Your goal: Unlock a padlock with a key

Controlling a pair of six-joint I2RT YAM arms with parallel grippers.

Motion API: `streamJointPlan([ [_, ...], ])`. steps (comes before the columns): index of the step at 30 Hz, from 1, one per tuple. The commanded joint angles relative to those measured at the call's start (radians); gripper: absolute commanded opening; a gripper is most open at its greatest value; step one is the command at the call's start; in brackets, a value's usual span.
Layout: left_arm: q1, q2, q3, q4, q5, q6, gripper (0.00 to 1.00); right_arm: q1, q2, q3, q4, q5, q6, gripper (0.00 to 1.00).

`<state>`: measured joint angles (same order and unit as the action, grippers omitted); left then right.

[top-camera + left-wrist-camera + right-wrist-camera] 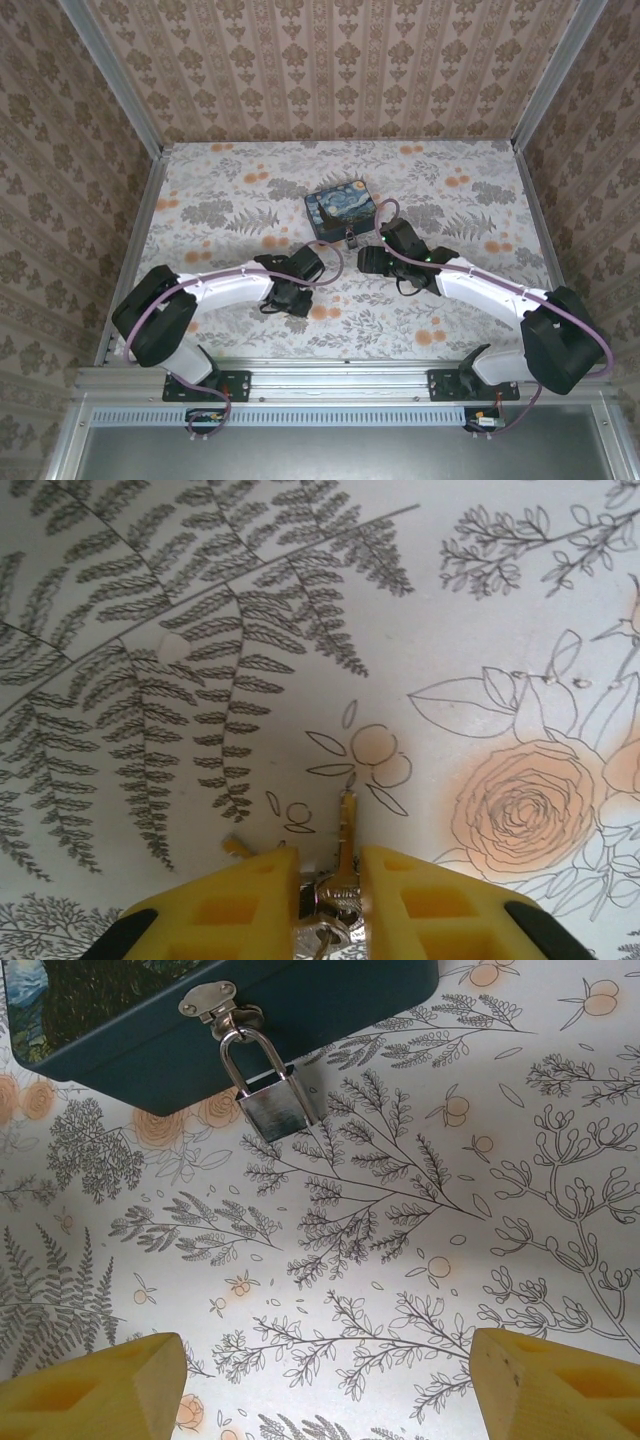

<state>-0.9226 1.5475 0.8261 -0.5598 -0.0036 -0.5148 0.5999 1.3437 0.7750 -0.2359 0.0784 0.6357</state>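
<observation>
Item 1: padlock [272, 1110], silvery, shackle through the latch of the blue box [330, 1000], mid-worktop [400, 1260].
Item 2: key [346, 830], not yet gripped, between the left claw's part-open fingers.
Item 3: right claw [325, 1365], spread wide, facing the padlock.

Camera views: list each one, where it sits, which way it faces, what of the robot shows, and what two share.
Top external: above and behind the arm bases, looking down on the table; the left arm, right arm, left end effector and right end effector show.
Left wrist: on the left wrist, facing the table; its yellow fingers stand part open around the key.
Right wrist: on the right wrist, facing the padlock hanging from the blue box; its spread fingers show below.
Shared: top external and right wrist both show the padlock.
</observation>
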Motion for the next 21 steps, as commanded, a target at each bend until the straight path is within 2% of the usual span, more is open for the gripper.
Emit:
streamJointPlan([
  [1,-0.016,0.027,-0.011,-0.005,-0.008,0.016,0.24,-0.003,0.008,-0.005,0.014,-0.005,0.020,0.75],
  [10,-0.036,0.078,0.004,-0.026,-0.050,0.022,0.23,-0.002,-0.009,-0.001,0.006,-0.007,0.013,0.76],
  [12,-0.035,0.067,0.005,-0.024,-0.045,0.019,0.19,-0.002,-0.017,-0.001,-0.001,-0.006,0.010,0.75],
  [16,-0.024,0.047,0.011,-0.028,-0.032,0.017,0.05,-0.002,-0.034,-0.003,-0.012,0.005,0.005,0.75],
  [18,-0.017,0.031,0.010,-0.026,-0.024,0.012,0.00,-0.002,-0.037,-0.002,-0.019,0.008,0.002,0.75],
  [21,0.010,-0.004,0.011,-0.020,0.007,0.002,0.00,-0.002,-0.035,-0.001,-0.024,0.005,-0.007,0.75],
])
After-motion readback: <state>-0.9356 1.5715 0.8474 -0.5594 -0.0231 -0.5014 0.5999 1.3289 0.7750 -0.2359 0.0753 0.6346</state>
